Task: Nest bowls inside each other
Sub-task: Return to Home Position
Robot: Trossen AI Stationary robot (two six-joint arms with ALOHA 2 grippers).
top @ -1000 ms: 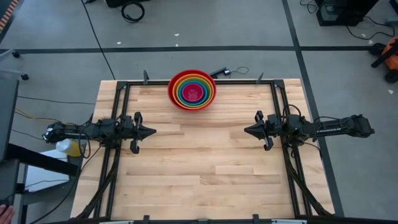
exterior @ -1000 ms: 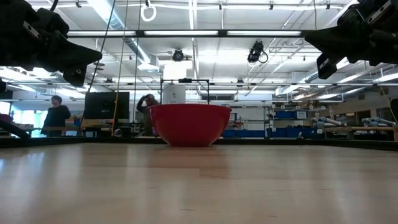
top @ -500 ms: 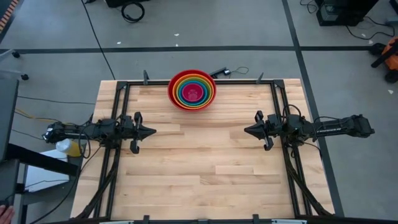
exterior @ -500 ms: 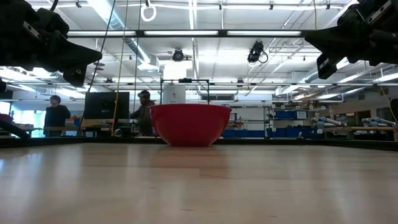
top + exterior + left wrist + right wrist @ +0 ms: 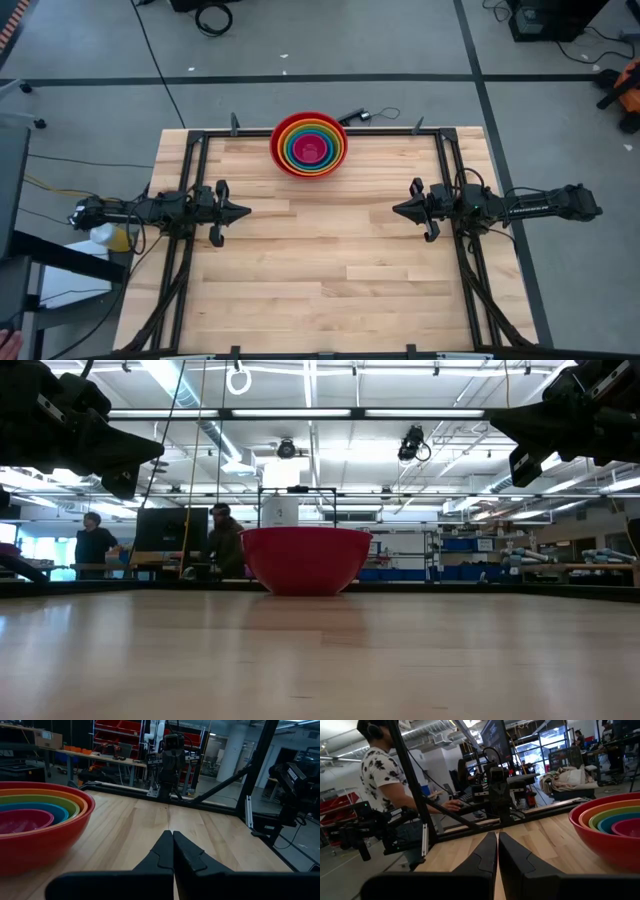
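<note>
The bowls stand nested as one stack at the middle of the table's far edge: the red bowl (image 5: 309,144) rests by its base on the table and holds the orange, green, blue and pink bowl (image 5: 311,151) one inside the other. The stack also shows in the low view (image 5: 305,559), the left wrist view (image 5: 35,827) and the right wrist view (image 5: 612,830). My left gripper (image 5: 246,211) hovers shut at the table's left side, pointing level toward the right. My right gripper (image 5: 397,209) hovers shut at the right side, facing it. Both hold nothing.
A black metal frame (image 5: 195,150) runs along the table's far edge and both sides. Bare wood (image 5: 320,250) lies between the two grippers and toward the near edge. People (image 5: 92,545) move in the room beyond the table, and a person (image 5: 385,785) stands past the left side.
</note>
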